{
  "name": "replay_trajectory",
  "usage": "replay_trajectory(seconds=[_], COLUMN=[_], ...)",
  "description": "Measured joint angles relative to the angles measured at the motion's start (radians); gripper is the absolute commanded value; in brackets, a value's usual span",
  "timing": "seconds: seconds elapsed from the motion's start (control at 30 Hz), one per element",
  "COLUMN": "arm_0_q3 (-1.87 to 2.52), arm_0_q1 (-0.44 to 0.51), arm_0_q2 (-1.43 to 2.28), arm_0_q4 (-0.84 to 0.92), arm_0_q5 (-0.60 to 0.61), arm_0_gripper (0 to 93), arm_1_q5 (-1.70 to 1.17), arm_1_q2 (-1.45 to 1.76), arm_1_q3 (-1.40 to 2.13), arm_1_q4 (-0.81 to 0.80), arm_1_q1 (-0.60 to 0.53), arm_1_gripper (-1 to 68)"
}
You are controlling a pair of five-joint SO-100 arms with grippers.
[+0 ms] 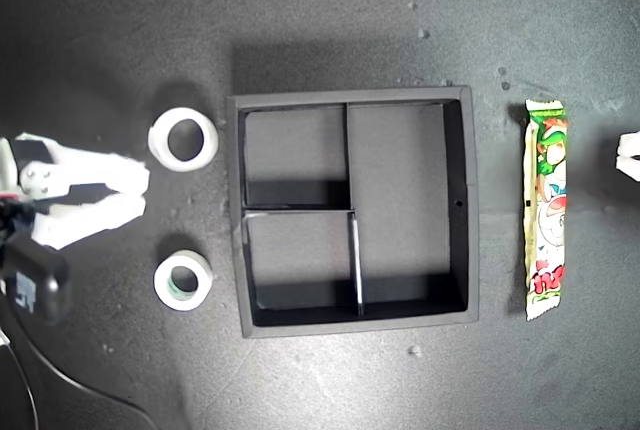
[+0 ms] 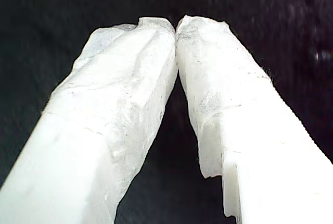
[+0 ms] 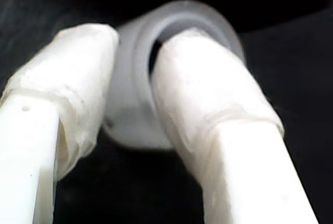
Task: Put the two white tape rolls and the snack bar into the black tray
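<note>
The black tray (image 1: 473,250) sits mid-table, and its three compartments hold nothing. On the exterior view's left lie two white tape rolls: the all-white one (image 1: 183,138) and, nearer the front, the one with a greenish core (image 1: 183,280). My second gripper (image 1: 138,195) is open between them at that left side, apart from both. Through its fingers the all-white roll (image 3: 132,109) shows blurred just beyond the tips of my second gripper (image 3: 135,47). The snack bar (image 1: 545,208) lies lengthwise to the right of the tray. My first gripper (image 2: 176,23) is shut on nothing; its white tips (image 1: 628,158) show at the exterior view's right edge.
A black camera block (image 1: 30,285) with a trailing cable (image 1: 60,380) rides on the arm at the exterior view's lower left. The dark table (image 1: 330,10) carries a few small specks (image 1: 423,33) behind the tray.
</note>
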Motion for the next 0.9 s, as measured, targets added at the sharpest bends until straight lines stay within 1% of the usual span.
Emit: replay_trajectory(seconds=[0.1,0.17,0.3,0.4,0.47,0.53,0.57,0.63,0.7,0.77,0.83,0.9], arm_0_q3=[-0.018,-0.049,-0.141,-0.249,-0.356,-0.468,-0.518,-0.606,-0.681,-0.739,-0.788,-0.825], arm_0_q1=[0.014,0.023,0.025,0.025,0.009,-0.014,-0.023,-0.035,-0.04,-0.041,-0.04,-0.038], arm_0_q2=[0.0,0.0,-0.06,-0.241,-0.388,-0.551,-0.632,-0.785,-0.925,-1.035,-1.131,-1.207], arm_0_q4=[0.017,0.048,0.074,0.074,0.074,0.074,0.074,0.074,0.074,0.074,0.094,0.114], arm_0_q5=[0.048,0.074,0.117,0.161,0.196,0.225,0.236,0.249,0.253,0.253,0.25,0.238], arm_0_gripper=[9.8,10.3,12.1,13.5,14.7,15.4,15.5,15.6,15.6,15.8,16.0,16.1], arm_1_q5=[-0.109,-0.178,-0.268,-0.307,-0.331,-0.359,-0.376,-0.416,-0.457,-0.489,-0.509,-0.512], arm_1_q2=[0.0,0.0,-0.002,-0.052,-0.187,-0.411,-0.545,-0.83,-1.121,-1.361,-1.529,-1.606], arm_1_q3=[-0.005,-0.038,-0.124,-0.218,-0.313,-0.454,-0.545,-0.764,-1.014,-1.235,-1.394,-1.468], arm_1_q4=[-0.077,-0.095,-0.049,-0.021,-0.028,-0.02,0.009,0.101,0.227,0.339,0.413,0.462], arm_1_q1=[-0.018,-0.043,-0.04,-0.061,-0.086,-0.101,-0.114,-0.146,-0.184,-0.215,-0.236,-0.259], arm_1_gripper=[-0.2,0.4,8.5,13.1,16.5,18.5,19.0,18.7,17.1,17.2,18.9,19.9])
